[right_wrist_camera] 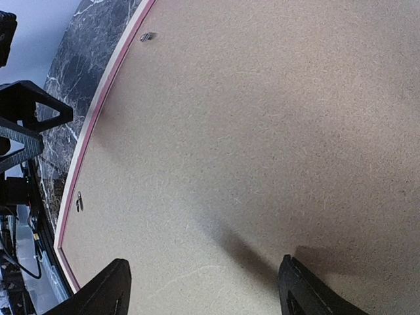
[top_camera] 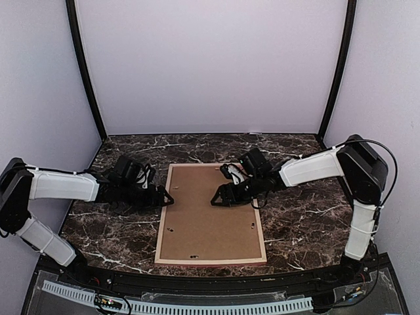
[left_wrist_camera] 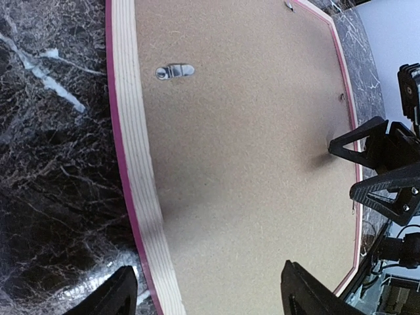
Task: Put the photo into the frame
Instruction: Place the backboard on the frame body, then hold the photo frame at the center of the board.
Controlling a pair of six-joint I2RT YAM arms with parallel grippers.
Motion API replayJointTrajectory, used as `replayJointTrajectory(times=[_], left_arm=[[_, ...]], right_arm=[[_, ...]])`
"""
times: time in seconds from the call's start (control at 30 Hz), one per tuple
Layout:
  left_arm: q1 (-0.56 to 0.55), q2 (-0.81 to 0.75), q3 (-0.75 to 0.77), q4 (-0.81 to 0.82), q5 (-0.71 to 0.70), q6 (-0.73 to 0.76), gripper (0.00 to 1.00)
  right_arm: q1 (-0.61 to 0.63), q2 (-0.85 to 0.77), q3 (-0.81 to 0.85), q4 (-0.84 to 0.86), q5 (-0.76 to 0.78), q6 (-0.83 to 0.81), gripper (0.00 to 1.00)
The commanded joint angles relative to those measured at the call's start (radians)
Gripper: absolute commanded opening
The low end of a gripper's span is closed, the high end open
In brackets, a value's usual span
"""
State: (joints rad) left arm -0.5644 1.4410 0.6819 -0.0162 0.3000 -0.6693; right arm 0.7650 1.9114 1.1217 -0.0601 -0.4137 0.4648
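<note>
The frame (top_camera: 161, 223) lies face down in the middle of the table, pale wood back up, with a pink-red edge (left_wrist_camera: 111, 131) showing along its side. A brown backing board (top_camera: 207, 220) fills it. The photo is hidden. My left gripper (top_camera: 169, 199) is open at the frame's left rail. In the left wrist view it (left_wrist_camera: 210, 292) straddles that rail (left_wrist_camera: 134, 151), one finger over the marble and one over the board (left_wrist_camera: 243, 151). My right gripper (top_camera: 215, 200) is open just above the board's upper right part (right_wrist_camera: 249, 131), with nothing between its fingers (right_wrist_camera: 203, 289).
A metal hanger (left_wrist_camera: 174, 71) and small turn clips (right_wrist_camera: 148, 37) (right_wrist_camera: 79, 200) sit on the board's back. Dark marble table (top_camera: 302, 216) surrounds the frame. Pale walls close in the back and both sides. The two grippers face each other across the board's upper half.
</note>
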Motion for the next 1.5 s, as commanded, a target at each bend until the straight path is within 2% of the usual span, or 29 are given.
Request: replayJointTrajectory(times=[0.0,0.23,0.5,0.7,0.83,1.03,1.3,1.47], left_arm=[[0.001,-0.017,0.046,-0.065,-0.057,0.062,0.78],[0.001,0.003,0.106,-0.121,-0.103,0.140,0.80],[0.003,0.008,0.162,-0.171,-0.156,0.191,0.98],[0.006,0.004,0.185,-0.196,-0.159,0.200,0.99],[0.008,0.006,0.194,-0.202,-0.161,0.201,0.99],[0.010,0.006,0.202,-0.209,-0.211,0.212,0.99],[0.022,0.024,0.222,-0.208,-0.223,0.221,0.99],[0.025,0.054,0.235,-0.205,-0.227,0.229,0.99]], right_arm=[[0.002,0.002,-0.002,-0.125,0.047,-0.023,0.79],[-0.009,-0.107,0.023,-0.183,0.083,-0.044,0.81],[-0.063,-0.218,0.009,-0.266,0.238,-0.060,0.84],[-0.089,-0.232,0.003,-0.341,0.379,-0.067,0.83],[-0.103,-0.208,0.000,-0.358,0.407,-0.066,0.81],[-0.112,-0.155,-0.005,-0.353,0.401,-0.074,0.72],[-0.118,-0.100,-0.005,-0.335,0.374,-0.083,0.47],[-0.124,-0.084,-0.001,-0.334,0.368,-0.082,0.38]])
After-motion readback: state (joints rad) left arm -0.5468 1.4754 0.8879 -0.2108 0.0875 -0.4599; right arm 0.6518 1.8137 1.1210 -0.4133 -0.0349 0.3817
